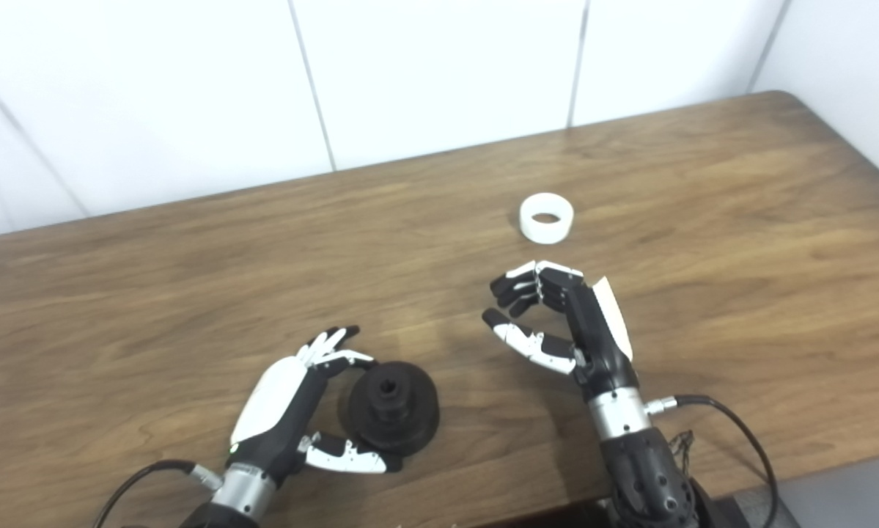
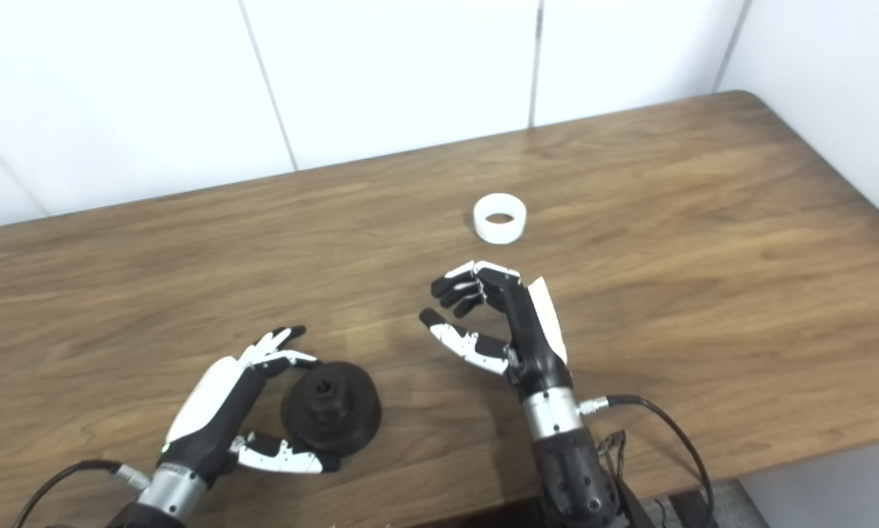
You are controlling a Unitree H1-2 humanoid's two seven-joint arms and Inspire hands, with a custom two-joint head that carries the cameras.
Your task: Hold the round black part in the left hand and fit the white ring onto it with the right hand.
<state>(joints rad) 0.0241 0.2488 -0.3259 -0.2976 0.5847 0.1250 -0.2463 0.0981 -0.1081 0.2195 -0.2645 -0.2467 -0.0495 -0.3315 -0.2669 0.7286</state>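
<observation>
The round black part rests on the wooden table near the front edge. My left hand is cupped around its left side, fingers behind it and thumb in front, open and not clearly gripping. The white ring lies flat on the table farther back, right of centre. My right hand hovers a short way in front of the ring, open, with curled fingers and nothing between them.
White tiled wall runs behind the table's far edge. The table's rounded right corner is at the upper right. Cables trail from both wrists over the front edge.
</observation>
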